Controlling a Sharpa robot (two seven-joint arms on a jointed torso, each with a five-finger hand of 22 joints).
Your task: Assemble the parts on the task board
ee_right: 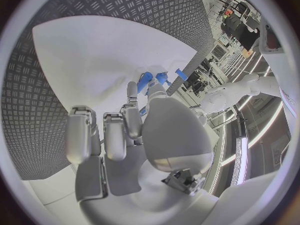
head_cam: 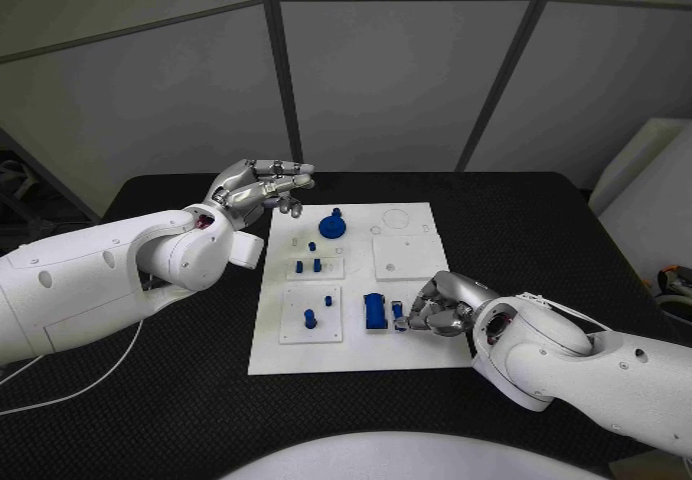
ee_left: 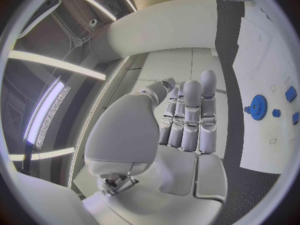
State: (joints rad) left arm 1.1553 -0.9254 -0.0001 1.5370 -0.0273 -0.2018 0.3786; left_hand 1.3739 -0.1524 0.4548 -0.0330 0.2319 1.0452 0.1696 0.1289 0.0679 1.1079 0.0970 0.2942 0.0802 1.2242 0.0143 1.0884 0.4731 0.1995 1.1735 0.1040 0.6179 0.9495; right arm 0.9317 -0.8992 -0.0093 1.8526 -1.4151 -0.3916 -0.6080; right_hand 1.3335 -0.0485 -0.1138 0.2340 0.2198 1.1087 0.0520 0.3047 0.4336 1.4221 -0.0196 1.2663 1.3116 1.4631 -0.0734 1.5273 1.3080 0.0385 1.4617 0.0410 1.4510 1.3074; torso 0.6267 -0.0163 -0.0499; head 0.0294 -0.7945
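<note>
Overhead first: white task board flat on the black surface, long axis running away from the robot. Right robot hand raised over the board's near right part, fingers curled in close around a small blue pin, apparently pinched at the fingertips; blue block upright just beside it, on the side toward the board's middle. Left robot hand raised off the board's far left corner, fingers half curled, nothing held. Blue gear standing at the far end of the board, nearer the left hand; short pegs in the middle plate and two pegs in the near left plate. From the left wrist: left robot hand with fingers straight and close together, empty; gear on the board well beyond the fingertips, off to one side. From the right wrist: right robot hand over the white board, thumb and a finger meeting on blue parts at the tips, the rest curled. Judged: right hand far nearer the pin and block, so seating there falls to it; pin's long axis roughly upright, exact tilt not readable.
</note>
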